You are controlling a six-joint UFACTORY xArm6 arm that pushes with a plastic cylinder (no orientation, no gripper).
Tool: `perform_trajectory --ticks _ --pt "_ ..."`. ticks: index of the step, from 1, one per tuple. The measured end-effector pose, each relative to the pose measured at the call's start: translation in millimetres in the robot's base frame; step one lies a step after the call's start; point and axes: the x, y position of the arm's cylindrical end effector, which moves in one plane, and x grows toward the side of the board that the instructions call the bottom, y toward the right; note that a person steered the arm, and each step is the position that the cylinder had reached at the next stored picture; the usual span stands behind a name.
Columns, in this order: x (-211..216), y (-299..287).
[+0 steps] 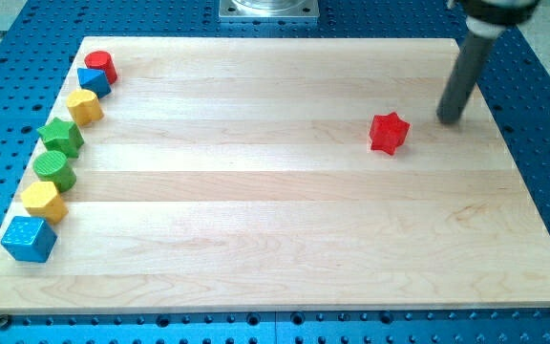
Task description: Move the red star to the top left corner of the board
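The red star (388, 132) lies on the wooden board (275, 239), right of centre in the upper half. My tip (449, 119) is down on the board just to the star's right and slightly above it, with a small gap between them. The rod rises toward the view's top right. The board's top left corner holds a red cylinder (100, 66).
A line of blocks runs down the board's left edge: the red cylinder, a blue block (94, 82), a yellow heart (84, 107), a green star (61, 136), a green cylinder (54, 169), a yellow hexagon (43, 201), a blue cube (28, 238). A metal mount (268, 9) sits at the top.
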Motion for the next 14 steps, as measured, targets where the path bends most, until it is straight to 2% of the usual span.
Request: perform_trajectory --ticks 1,2,4,5,7,8,10,11,12,13,14 --pt "6 -48" --pt "-15 -105" --pt "31 -77" --pt "69 -76" --pt "-30 -156" --pt "-13 -153" --pt "-63 -187" --pt "-100 -242" --pt "-89 -262" --pt "-45 -267" --pt "-73 -332"
